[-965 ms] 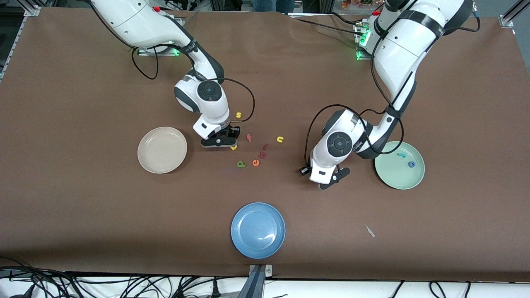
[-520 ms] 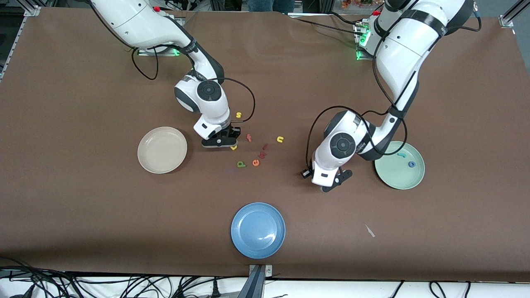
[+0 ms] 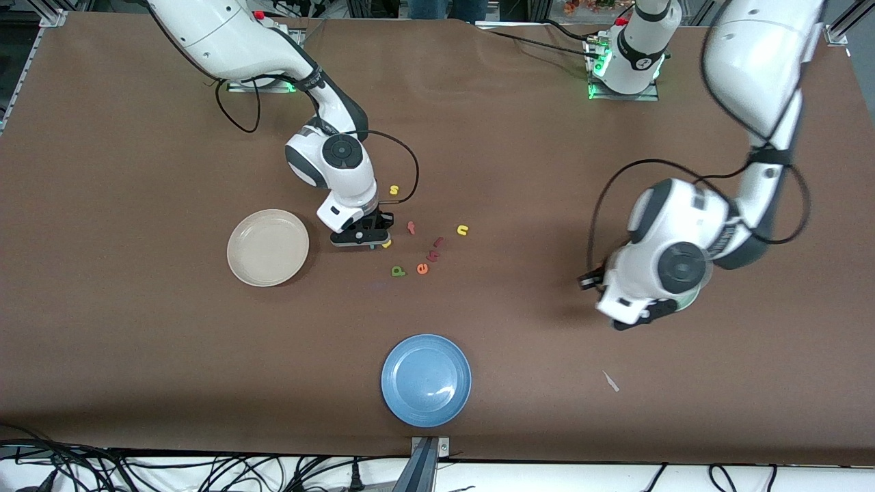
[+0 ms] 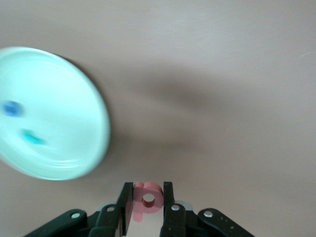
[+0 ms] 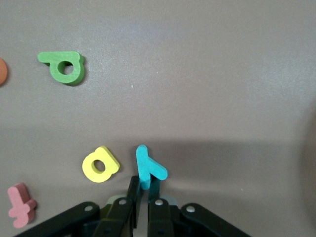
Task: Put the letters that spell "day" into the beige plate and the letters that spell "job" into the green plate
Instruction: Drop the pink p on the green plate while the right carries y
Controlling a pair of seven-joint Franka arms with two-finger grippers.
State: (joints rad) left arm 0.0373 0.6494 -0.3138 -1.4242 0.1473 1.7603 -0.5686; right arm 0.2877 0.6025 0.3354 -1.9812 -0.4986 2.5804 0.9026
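The left gripper (image 4: 148, 210) hangs over bare table to the left of the green plate (image 4: 74, 163) in the front view, its fingers closed on the pink "b" (image 4: 147, 200). The plate, already holding the blue "o" (image 4: 11, 108) and teal "j" (image 4: 32, 138), lies at about ten o'clock from the fingers in the left wrist view — the drop needs a short carry that way. The right gripper (image 5: 144, 197), low on the tabletop beside the beige plate (image 3: 267, 247), pinches the teal "y" (image 5: 148, 169) by its stem; the yellow "a" (image 5: 100, 164) sits just beside it, the green "d" (image 5: 64, 66) lies farther off.
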